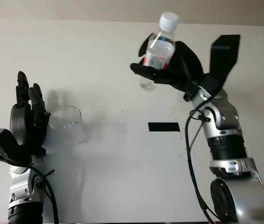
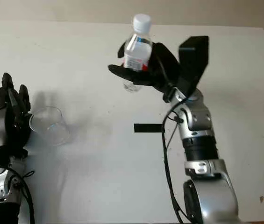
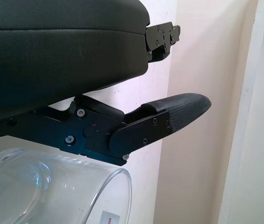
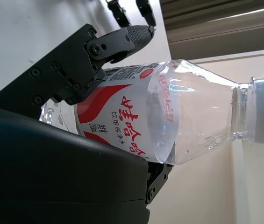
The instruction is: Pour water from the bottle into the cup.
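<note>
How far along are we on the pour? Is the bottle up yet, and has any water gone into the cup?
Done: the right hand has the bottle gripped and lifted off the table. In hand: the bottle is held upright with its white cap on, away from the cup. Left: setting it back down and letting go. The cup looks empty, beside the open left hand.
</note>
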You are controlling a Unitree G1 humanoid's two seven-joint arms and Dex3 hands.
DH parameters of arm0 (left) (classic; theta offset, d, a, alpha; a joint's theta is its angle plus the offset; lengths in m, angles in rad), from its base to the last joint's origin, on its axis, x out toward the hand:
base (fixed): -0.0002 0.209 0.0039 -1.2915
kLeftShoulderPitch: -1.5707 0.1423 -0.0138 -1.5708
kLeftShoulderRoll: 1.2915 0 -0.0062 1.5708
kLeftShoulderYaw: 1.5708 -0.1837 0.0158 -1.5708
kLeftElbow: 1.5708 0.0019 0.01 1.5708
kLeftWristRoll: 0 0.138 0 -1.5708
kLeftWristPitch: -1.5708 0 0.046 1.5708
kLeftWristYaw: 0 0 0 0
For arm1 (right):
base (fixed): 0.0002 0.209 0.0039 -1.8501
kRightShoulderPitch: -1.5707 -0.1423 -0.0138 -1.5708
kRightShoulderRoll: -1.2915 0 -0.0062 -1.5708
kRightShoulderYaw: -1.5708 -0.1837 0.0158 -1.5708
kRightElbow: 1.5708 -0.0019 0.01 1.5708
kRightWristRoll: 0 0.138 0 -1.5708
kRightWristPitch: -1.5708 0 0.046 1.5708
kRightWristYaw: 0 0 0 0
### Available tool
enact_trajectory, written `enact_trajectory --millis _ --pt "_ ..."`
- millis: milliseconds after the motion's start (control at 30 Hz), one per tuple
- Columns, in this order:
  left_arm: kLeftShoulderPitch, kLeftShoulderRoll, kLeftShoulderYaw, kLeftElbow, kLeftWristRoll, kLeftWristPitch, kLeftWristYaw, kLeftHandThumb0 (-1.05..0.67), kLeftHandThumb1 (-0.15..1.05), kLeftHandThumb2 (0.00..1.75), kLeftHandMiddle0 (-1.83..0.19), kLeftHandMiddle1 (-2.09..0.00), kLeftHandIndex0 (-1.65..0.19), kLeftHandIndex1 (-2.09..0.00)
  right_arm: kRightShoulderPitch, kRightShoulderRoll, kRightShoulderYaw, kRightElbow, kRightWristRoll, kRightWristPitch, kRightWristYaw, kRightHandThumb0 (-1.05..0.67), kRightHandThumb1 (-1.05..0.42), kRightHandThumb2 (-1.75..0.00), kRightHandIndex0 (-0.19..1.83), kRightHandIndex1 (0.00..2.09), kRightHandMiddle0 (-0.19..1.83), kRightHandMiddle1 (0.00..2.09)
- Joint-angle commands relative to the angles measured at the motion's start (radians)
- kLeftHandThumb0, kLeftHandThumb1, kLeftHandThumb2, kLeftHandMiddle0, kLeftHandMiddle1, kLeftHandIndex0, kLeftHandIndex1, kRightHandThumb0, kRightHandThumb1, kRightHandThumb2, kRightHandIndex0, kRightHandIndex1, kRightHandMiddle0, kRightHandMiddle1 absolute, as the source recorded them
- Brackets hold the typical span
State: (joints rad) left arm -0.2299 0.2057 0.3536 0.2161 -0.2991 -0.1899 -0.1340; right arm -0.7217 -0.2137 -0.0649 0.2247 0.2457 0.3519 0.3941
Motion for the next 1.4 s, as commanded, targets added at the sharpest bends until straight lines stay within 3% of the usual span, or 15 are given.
enact_trajectory --millis 0,400,667,1067,1367 --pt "0.033 -0.006 0.001 0.001 -0.001 0.002 -0.002 -0.69 1.05 0.76 0.11 -0.06 0.17 -0.05 0.051 -0.014 -0.009 -0.076 -0.002 0.001 -0.012 -0.16 -1.05 -0.39 1.45 2.09 1.04 2.09" --pt "0.037 -0.002 0.004 -0.009 0.007 0.002 0.003 -0.71 1.05 0.75 0.11 -0.06 0.17 -0.05 0.265 -0.046 -0.017 -0.314 -0.029 0.018 -0.064 -0.17 -1.05 -0.40 1.37 2.09 1.05 2.09" --pt "0.047 0.007 0.007 -0.031 -0.003 0.024 -0.003 -0.71 1.05 0.76 0.13 -0.05 0.17 -0.05 0.323 -0.076 -0.023 -0.409 -0.026 0.082 -0.058 -0.17 -1.05 -0.40 1.36 2.09 1.07 2.09" --pt "0.045 0.005 0.014 -0.036 -0.010 0.033 -0.008 -0.70 1.05 0.76 0.13 -0.06 0.17 -0.05 0.333 -0.073 -0.013 -0.410 -0.020 0.142 -0.071 -0.17 -1.05 -0.39 1.32 2.09 1.05 2.09" --pt "0.049 0.001 0.020 -0.054 -0.019 0.052 -0.001 -0.69 1.05 0.77 0.12 -0.05 0.18 -0.05 0.339 -0.059 -0.005 -0.370 -0.017 0.161 -0.080 -0.17 -1.05 -0.42 1.45 2.09 1.16 2.09"
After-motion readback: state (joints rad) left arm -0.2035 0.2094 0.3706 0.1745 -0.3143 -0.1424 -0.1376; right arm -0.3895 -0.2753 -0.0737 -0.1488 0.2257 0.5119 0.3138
